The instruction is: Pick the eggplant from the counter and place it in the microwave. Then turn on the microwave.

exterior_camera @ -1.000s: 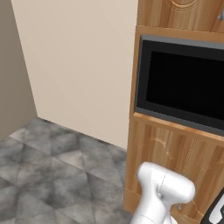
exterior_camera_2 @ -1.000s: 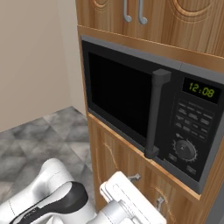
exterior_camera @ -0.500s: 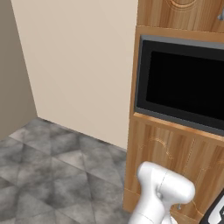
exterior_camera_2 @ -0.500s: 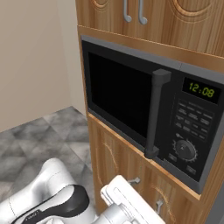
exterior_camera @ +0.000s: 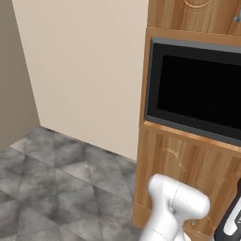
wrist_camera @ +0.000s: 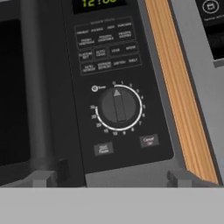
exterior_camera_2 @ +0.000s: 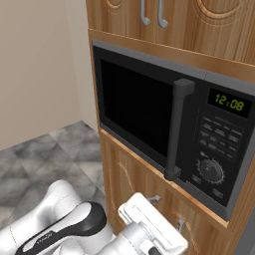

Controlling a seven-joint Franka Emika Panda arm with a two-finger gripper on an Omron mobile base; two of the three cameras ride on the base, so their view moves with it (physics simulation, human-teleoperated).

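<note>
The microwave [exterior_camera_2: 149,114] sits in a wooden cabinet column with its black glass door [exterior_camera: 197,92] shut. Its vertical bar handle [exterior_camera_2: 175,129] stands left of the button panel, which carries a green display [exterior_camera_2: 229,103]. In the hand view I look straight at the panel from close by, with the dial [wrist_camera: 118,105] in the middle and the two lowest buttons [wrist_camera: 103,148] under it. My gripper [wrist_camera: 111,178] is open and holds nothing; its fingertips [wrist_camera: 43,177] stand wide apart in front of the panel's lower edge. The eggplant and the counter are out of view.
Wooden cabinet fronts [exterior_camera_2: 144,184] lie under the microwave, and cupboard doors with handles [exterior_camera_2: 149,15] above it. A wooden strip [wrist_camera: 175,87] and a grey appliance edge [wrist_camera: 205,65] border the panel on the right. A beige wall [exterior_camera: 80,70] and grey tiled floor [exterior_camera: 56,188] lie to the left.
My hand has shifted only slightly in front of the cabinet under the microwave. The door stays shut and the jaws stay open.
</note>
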